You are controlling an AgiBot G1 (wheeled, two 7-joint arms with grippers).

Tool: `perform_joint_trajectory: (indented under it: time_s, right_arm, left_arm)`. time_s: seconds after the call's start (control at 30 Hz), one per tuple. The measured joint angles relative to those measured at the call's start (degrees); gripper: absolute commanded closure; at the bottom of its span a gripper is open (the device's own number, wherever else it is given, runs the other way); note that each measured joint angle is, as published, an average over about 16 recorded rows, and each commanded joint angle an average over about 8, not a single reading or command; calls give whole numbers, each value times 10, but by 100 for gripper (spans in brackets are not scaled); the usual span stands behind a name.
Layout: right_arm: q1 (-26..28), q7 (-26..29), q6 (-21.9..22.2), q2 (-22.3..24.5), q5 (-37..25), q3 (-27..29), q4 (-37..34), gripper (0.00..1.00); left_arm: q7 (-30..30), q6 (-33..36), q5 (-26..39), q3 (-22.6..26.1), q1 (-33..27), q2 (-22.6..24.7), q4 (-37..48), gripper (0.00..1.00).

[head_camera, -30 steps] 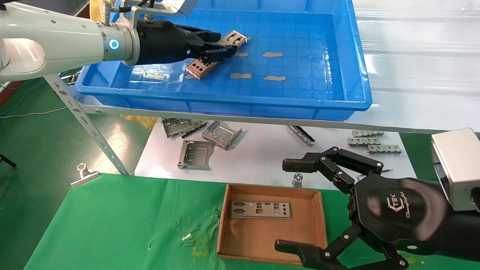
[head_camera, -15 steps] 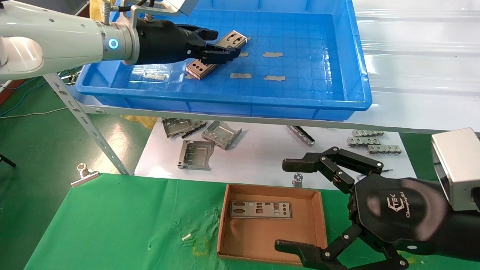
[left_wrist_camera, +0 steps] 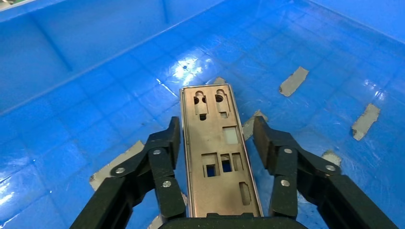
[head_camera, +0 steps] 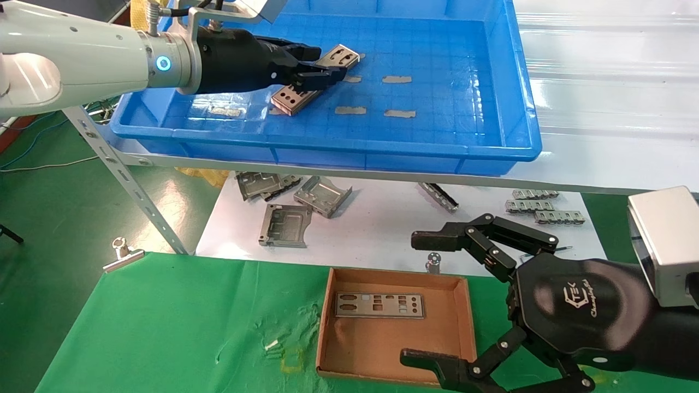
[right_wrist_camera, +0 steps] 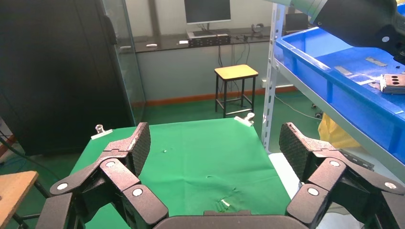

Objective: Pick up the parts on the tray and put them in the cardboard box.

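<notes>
A silver-grey punched plate point(head_camera: 292, 98) lies slanted on the floor of the blue tray point(head_camera: 382, 155), apparently on top of another like it. My left gripper point(head_camera: 319, 73) reaches into the tray over this plate. In the left wrist view the plate point(left_wrist_camera: 219, 157) runs between the open fingers of the left gripper point(left_wrist_camera: 217, 131): one finger point(left_wrist_camera: 167, 143) is at its edge and the other point(left_wrist_camera: 267, 143) stands a little off it. The cardboard box point(head_camera: 382, 349) on the green cloth holds one plate point(head_camera: 379, 304). My right gripper point(head_camera: 415, 299) hovers open and empty beside the box.
Folded grey brackets point(head_camera: 306, 202) and short ridged strips point(head_camera: 538, 210) lie on a white sheet under the tray's shelf. A slanted shelf strut point(head_camera: 125, 174) and a metal clip point(head_camera: 123, 254) are at the left. The right wrist view shows green cloth point(right_wrist_camera: 205, 162).
My left gripper's fingers opened wider, then began to close again. The plate has not moved. The right arm has not moved.
</notes>
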Motion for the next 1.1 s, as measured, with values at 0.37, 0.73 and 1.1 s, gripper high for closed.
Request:
perform_joint_trajectory:
  time_s: [0.37,0.73,1.1]
  right_arm:
    - [0,0,0,0,0,0,0,0]
    - [0,0,0,0,0,0,0,0]
    - [0,0,0,0,0,0,0,0]
  left_arm:
    - [2,-2,-8,5,-3,0,-1,100]
    - [11,4,-22,3,-25,-4,-2,100]
    - [43,121,-46,-5,-47,-27,-10,100]
